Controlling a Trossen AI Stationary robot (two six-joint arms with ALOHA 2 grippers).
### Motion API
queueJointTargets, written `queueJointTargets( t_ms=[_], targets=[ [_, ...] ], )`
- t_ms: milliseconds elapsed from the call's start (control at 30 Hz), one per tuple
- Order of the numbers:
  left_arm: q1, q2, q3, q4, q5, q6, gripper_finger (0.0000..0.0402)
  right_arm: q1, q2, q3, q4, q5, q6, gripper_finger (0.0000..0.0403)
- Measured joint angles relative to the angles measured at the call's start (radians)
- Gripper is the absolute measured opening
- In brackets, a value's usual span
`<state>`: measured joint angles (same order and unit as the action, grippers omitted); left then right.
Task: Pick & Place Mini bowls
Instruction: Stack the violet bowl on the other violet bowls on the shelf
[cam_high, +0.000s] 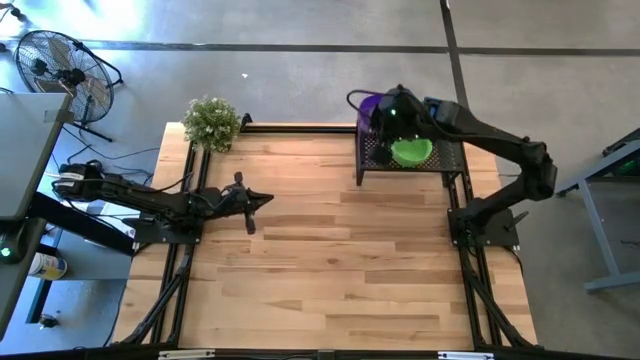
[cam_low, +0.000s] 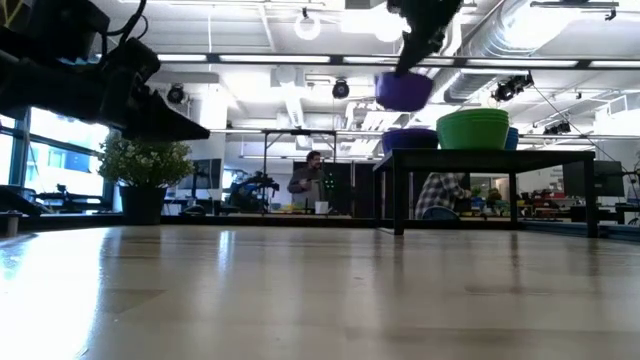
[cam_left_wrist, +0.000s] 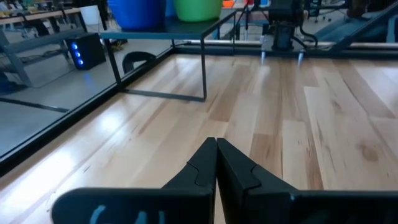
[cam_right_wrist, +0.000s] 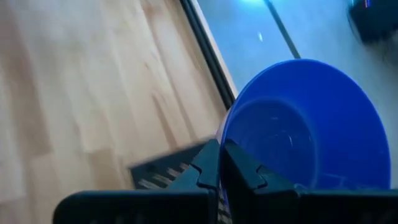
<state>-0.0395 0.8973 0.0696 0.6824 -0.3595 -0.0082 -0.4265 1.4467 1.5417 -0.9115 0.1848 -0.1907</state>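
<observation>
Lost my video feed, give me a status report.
Right end effector shut on a purple mini bowl, lifted above the black tray. Left end effector shut, empty, over the left table side. Green stack on tray. No obstruction visible.

The right arm reaches from its base at the right side across to the far edge, elbow bent, its wrist turned downward. The right gripper hangs high there, its fingers pressed close together on a thin rim. The left arm lies low and stretched out from its base at the left side, pointing toward the middle. The left gripper hovers with its fingers closed against each other, nothing between them.
</observation>
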Motion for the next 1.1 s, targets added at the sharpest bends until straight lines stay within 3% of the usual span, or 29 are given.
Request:
queueJointTargets(
  t_ms=[267, 1100],
  targets=[
    [0.000, -0.025, -0.001, -0.012, 0.005, 0.003, 0.0000, -0.118, 0.056, 0.000, -0.039, 0.002, -0.026, 0.0002],
    [0.000, -0.025, -0.001, -0.027, 0.008, -0.001, 0.0000, -0.165, 0.113, -0.022, 0.002, -0.046, -0.027, 0.0003]
  ],
)
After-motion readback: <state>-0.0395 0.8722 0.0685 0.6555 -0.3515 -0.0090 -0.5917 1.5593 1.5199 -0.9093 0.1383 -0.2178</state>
